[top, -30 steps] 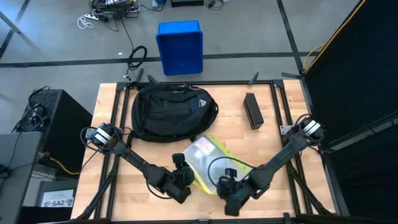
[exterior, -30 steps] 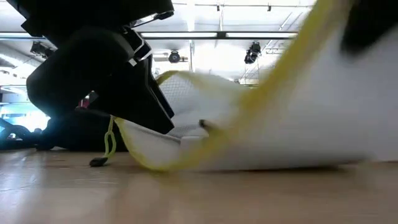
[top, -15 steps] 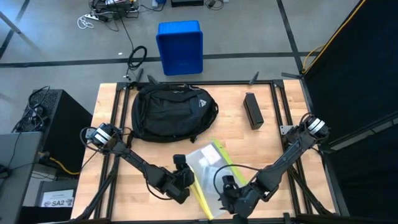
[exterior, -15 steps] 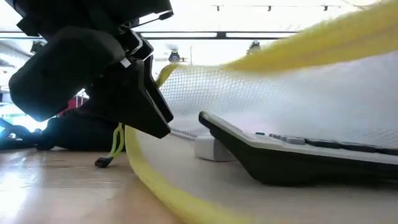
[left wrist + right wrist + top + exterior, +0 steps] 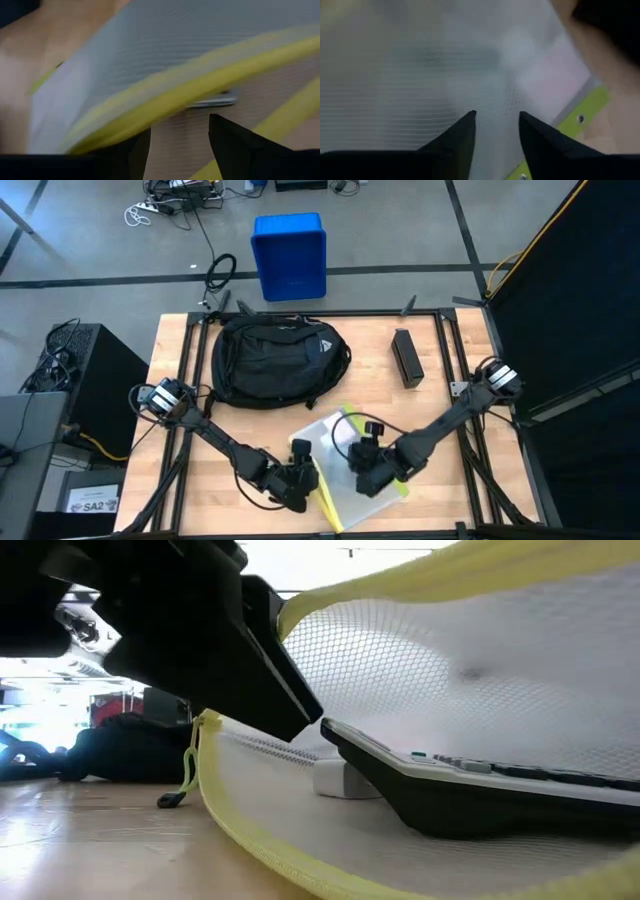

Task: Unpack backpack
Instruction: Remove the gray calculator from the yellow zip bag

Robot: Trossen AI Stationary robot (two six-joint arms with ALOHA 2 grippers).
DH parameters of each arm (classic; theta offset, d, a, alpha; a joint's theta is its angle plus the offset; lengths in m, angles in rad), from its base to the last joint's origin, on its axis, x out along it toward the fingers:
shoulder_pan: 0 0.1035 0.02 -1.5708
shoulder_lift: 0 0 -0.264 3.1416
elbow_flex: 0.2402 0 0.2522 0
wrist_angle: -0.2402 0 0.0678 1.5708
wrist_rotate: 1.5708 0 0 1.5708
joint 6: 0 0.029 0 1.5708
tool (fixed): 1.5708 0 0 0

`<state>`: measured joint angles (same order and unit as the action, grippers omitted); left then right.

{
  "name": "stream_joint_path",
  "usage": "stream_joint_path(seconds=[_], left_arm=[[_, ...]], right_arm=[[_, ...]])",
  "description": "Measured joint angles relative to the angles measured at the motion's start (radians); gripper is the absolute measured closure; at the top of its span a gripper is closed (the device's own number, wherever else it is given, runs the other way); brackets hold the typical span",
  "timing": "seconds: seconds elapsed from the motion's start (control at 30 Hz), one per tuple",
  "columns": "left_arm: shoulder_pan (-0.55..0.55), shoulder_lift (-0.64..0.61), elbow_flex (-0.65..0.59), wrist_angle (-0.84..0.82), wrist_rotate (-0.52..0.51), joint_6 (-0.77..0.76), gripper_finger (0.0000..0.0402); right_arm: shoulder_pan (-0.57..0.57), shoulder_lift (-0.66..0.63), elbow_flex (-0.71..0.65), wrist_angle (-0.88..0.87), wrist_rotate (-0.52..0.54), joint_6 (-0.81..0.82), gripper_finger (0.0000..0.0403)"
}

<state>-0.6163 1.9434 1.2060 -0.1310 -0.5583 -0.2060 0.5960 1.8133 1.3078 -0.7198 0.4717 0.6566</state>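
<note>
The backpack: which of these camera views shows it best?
The high view: the backpack lies whole on the table's far side, with straps and pale logo visible. The low view catches only a dark sliver of it behind the mesh pouch and a gripper. Of the wrist views, only the right one shows a dark bit of it; both are mostly filled by the pouch.

The black rounded backpack (image 5: 278, 361) looks like soft matt fabric. The pale wooden table top (image 5: 440, 415) is smooth, its grain showing. A white mesh pouch with yellow cloth edging (image 5: 480, 670) is see-through netting; inside lies a dark, slightly glossy plastic device (image 5: 470, 790). The blue bin (image 5: 289, 256) is smooth plastic.
</note>
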Motion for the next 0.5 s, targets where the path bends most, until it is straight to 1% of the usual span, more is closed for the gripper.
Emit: stream_joint_path(seconds=[0.1,0.23,0.33,0.5], left_arm=[[-0.018,0.000,0.000,0.007,-0.013,0.129,0.0233],[-0.041,0.000,0.000,0.007,-0.088,0.311,0.0233],[-0.040,0.003,0.000,0.006,-0.106,0.437,0.0233],[-0.020,0.029,0.000,0.045,-0.100,0.576,0.0233]], right_arm=[[-0.026,0.000,-0.033,0.004,-0.025,0.000,0.0332],[-0.051,0.000,-0.089,0.009,-0.060,0.006,0.0369],[-0.075,0.000,-0.139,0.048,-0.117,0.006,0.0384],[-0.103,0.000,-0.202,0.152,-0.183,0.005,0.0400]])
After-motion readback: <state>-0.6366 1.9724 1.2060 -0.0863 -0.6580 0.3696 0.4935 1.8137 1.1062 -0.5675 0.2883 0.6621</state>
